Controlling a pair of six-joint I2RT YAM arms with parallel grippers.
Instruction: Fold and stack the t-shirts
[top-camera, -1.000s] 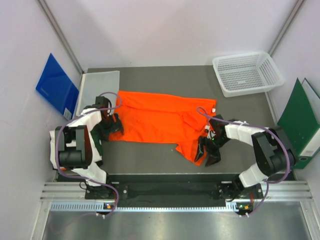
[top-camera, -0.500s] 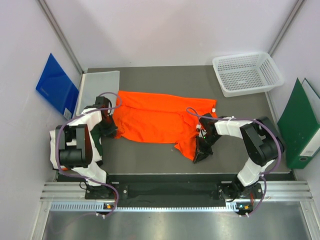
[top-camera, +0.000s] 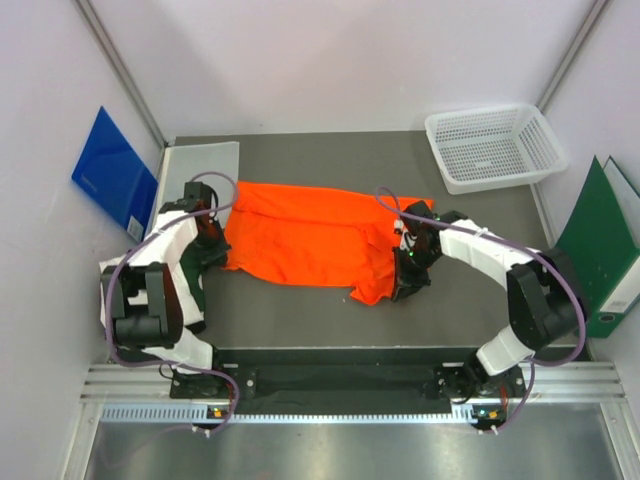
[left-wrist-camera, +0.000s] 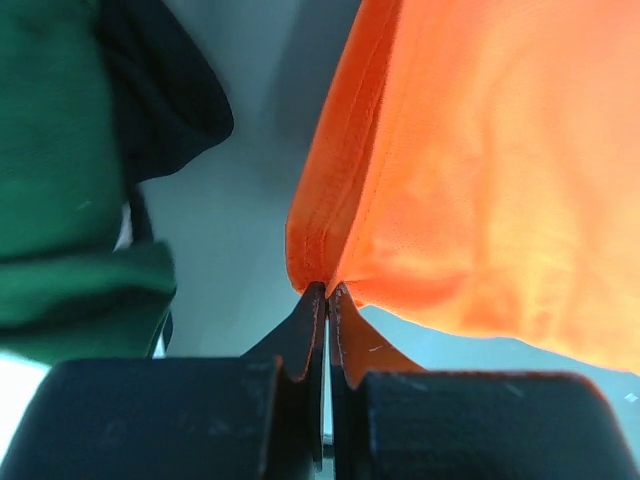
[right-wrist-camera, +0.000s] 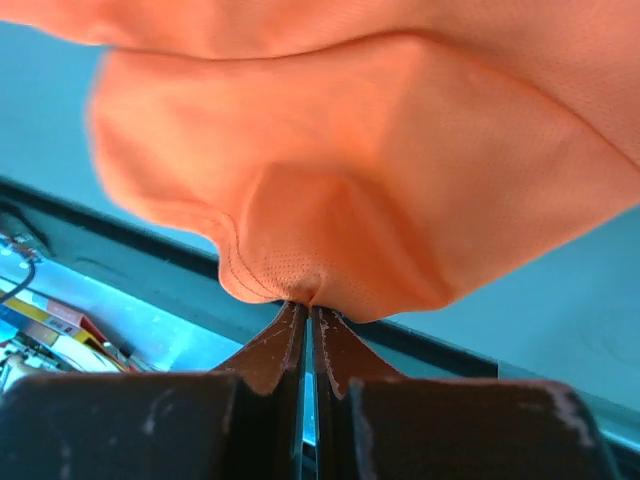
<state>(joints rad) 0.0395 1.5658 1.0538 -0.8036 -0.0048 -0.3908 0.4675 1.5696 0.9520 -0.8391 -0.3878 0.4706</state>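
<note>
One orange t-shirt (top-camera: 310, 235) lies spread on the dark table (top-camera: 300, 315), crumpled at its near right corner. At the shirt's left edge my left gripper (top-camera: 220, 262) is shut on the cloth. In the left wrist view the left gripper (left-wrist-camera: 327, 290) pinches a folded hem of the orange t-shirt (left-wrist-camera: 480, 170). My right gripper (top-camera: 402, 288) is shut on the shirt's near right part. The right wrist view has the right gripper (right-wrist-camera: 308, 306) clamped on a stitched hem of the orange t-shirt (right-wrist-camera: 400, 170), which bulges above it.
A white mesh basket (top-camera: 495, 147) stands at the back right. A clear plastic sheet (top-camera: 200, 168) lies at the back left, with a blue folder (top-camera: 112, 170) leaning on the left wall. A green binder (top-camera: 600, 245) stands by the right wall.
Both grippers have shut on the shirt's edges. The right gripper went left and away from the bases, drawing the near right flap in. The left gripper shifted slightly toward the back.
</note>
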